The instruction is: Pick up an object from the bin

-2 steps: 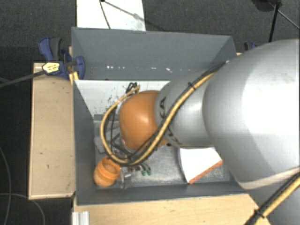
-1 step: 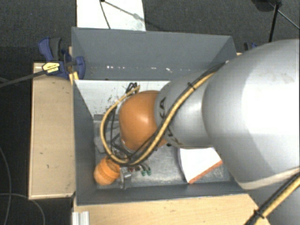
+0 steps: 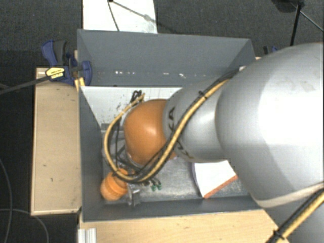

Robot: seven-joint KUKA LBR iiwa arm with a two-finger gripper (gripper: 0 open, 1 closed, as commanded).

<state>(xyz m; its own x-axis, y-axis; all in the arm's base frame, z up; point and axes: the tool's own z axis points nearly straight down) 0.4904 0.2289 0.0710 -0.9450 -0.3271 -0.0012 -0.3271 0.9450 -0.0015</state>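
Note:
My gripper (image 3: pixel 133 195) is low in the bin's near left corner, most of it hidden under the arm's orange wrist cover. A small rounded orange thing (image 3: pixel 112 188) lies on the bin floor right beside it on the left, touching or nearly touching it. Whether that thing sits between the fingers is hidden. A small green piece (image 3: pixel 155 186) shows just to the gripper's right. A flat white card with an orange edge (image 3: pixel 215 179) lies on the floor further right, partly under the arm.
The big silver arm reaches in from the right and covers most of the bin floor. Yellow and black cables loop round the wrist. The near wall and left wall stand close to the gripper.

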